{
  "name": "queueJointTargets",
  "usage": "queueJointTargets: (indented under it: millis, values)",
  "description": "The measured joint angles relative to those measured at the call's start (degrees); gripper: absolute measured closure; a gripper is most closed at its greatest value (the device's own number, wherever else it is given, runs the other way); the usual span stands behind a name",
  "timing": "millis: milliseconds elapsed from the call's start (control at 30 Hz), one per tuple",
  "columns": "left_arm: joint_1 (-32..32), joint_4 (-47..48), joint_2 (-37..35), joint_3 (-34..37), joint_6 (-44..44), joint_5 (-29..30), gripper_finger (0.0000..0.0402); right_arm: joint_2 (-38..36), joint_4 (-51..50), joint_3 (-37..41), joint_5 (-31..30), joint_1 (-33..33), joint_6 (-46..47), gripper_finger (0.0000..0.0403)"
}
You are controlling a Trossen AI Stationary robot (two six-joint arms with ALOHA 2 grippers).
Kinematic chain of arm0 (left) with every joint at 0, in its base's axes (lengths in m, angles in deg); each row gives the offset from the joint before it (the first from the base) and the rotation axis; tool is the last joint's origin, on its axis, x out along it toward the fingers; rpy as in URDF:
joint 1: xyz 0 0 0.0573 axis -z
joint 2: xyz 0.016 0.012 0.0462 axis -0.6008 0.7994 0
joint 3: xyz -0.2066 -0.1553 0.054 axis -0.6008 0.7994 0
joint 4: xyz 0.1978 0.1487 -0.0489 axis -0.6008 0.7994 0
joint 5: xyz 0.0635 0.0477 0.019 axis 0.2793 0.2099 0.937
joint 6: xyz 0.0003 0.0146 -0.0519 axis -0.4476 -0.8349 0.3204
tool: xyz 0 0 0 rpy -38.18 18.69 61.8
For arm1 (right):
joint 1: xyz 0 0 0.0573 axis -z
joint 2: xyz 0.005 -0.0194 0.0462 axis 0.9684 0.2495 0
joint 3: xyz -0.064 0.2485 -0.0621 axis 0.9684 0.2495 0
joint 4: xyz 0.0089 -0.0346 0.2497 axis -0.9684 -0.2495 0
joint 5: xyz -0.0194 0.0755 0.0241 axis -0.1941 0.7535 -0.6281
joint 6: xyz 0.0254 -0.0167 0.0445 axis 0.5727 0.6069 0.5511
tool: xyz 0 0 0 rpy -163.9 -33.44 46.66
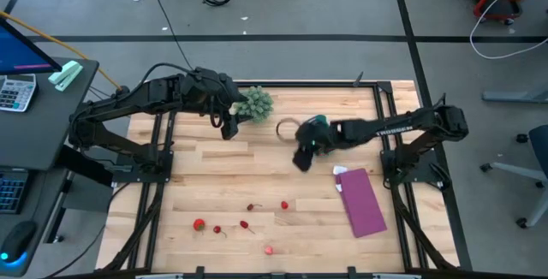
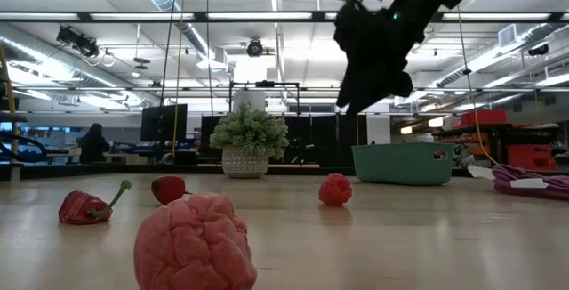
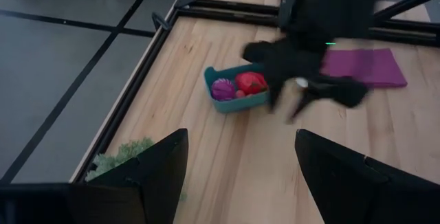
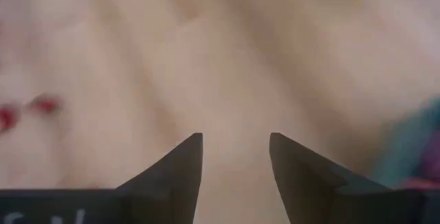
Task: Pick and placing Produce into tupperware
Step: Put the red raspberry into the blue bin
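The teal tupperware (image 3: 237,100) sits on the far middle of the table, with a purple striped ball (image 3: 222,88) and a larger red fruit (image 3: 251,82) inside. It also shows in the low view as a teal tub (image 2: 402,163). Several tiny red and pink pieces (image 1: 246,224) lie scattered near the table's near edge. My right gripper (image 1: 303,157) hangs open in the air just near-left of the tub and holds nothing. My left gripper (image 1: 229,127) is open beside the green potted plant, also holding nothing.
A flat purple sheet (image 1: 364,202) lies at the right, near side. In the low view a pink lumpy piece (image 2: 191,245), a red pepper (image 2: 87,207), a strawberry (image 2: 167,188) and a raspberry (image 2: 335,189) rest on the wood. Bare table lies between the tub and these pieces.
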Motion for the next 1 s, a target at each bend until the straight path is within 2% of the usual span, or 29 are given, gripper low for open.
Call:
queueJointTargets:
  millis: [100,167,300,433,533,700,900,1000]
  values:
    - [0.0,1.7,0.0,0.0,0.0,0.0,0.0130,0.0,1.5,0.0,-0.3,-7.5,0.0,0.0220]
    - [0.0,2.7,0.0,0.0,0.0,0.0,0.0129,0.0,2.5,0.0,-2.8,-13.3,-0.1,0.0220]
    - [0.0,3.1,0.0,0.0,0.0,0.0,0.0129,2.2,8.1,0.0,-11.2,-23.8,0.0,0.0221]
    - [0.0,3.1,0.0,0.0,0.3,0.0,0.0129,8.2,16.7,0.0,-21.8,-30.2,-0.1,0.0219]
    - [0.0,3.0,0.0,0.0,1.3,0.0,0.0129,14.0,22.5,0.0,-25.6,-32.0,-2.9,0.0211]
    - [0.0,3.0,0.0,0.0,1.5,0.0,0.0129,21.8,25.6,0.0,-26.0,-31.4,-5.3,0.0191]
    - [0.0,3.1,0.0,0.0,1.5,0.0,0.0129,26.0,28.6,0.0,-26.3,-28.5,-3.1,0.0169]
    - [0.0,3.2,0.0,0.0,1.5,0.0,0.0129,27.2,30.0,0.0,-23.6,-27.2,-1.8,0.0162]
